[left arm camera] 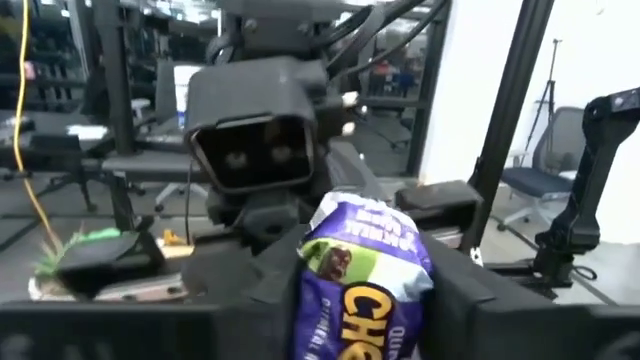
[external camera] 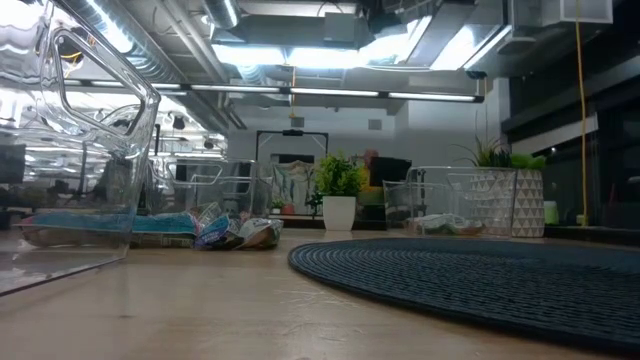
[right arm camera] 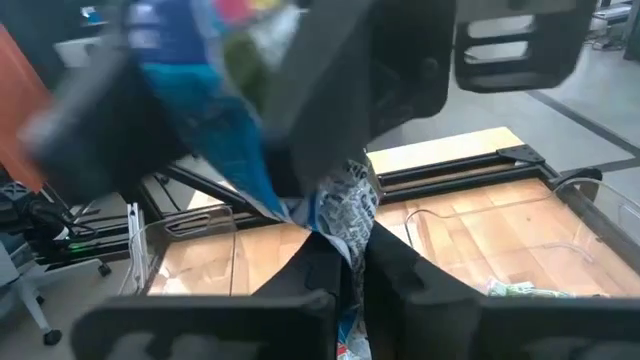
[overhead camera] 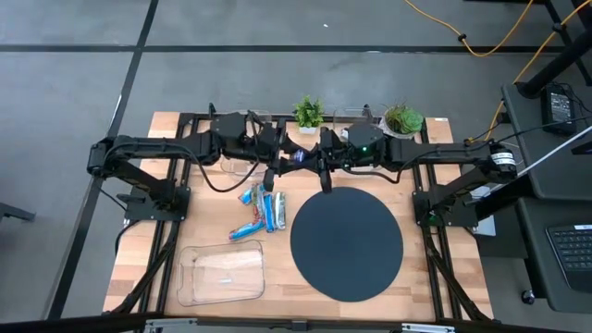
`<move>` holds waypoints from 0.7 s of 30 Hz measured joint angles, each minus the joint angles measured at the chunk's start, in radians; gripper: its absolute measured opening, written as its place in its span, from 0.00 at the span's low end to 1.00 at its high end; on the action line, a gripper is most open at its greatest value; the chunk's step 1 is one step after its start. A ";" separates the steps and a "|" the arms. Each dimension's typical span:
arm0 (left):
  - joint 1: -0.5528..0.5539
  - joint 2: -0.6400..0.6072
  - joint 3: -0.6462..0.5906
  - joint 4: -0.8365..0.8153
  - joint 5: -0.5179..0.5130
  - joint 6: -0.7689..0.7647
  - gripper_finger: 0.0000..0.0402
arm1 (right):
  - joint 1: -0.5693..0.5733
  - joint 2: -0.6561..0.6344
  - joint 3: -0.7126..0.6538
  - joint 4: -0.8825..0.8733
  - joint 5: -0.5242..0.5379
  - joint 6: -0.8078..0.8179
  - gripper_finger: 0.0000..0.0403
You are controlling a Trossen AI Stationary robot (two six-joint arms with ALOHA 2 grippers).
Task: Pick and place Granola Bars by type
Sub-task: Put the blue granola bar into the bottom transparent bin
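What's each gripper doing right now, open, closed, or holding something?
Left gripper: closing around a purple foil-wrapped granola bar.
Right gripper: closed on the same bar's crimped end.

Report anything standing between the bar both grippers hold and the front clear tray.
Nothing visible blocks it. The bar hangs between left gripper and right gripper; loose bars lie flat below, short of the clear tray.

Mat, tray and plants on the wooden table

A dark round mat lies centre-right, a clear tray lower left, two potted plants top centre.
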 joint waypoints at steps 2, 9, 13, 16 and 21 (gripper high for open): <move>0.000 0.000 0.001 -0.017 -0.001 -0.001 0.25 | 0.001 0.000 0.000 0.000 -0.001 0.000 0.05; 0.001 -0.006 0.001 -0.010 -0.008 -0.003 0.08 | 0.000 0.000 0.000 0.022 0.000 0.000 0.15; 0.001 -0.025 -0.001 -0.029 -0.004 0.002 0.07 | 0.000 0.000 0.005 0.030 -0.006 -0.013 0.22; 0.005 -0.069 -0.002 -0.084 -0.015 0.009 0.07 | 0.000 -0.002 0.018 0.035 -0.028 -0.052 0.28; 0.007 -0.190 -0.002 -0.265 -0.117 0.044 0.06 | 0.000 -0.031 0.032 0.014 -0.134 -0.110 0.40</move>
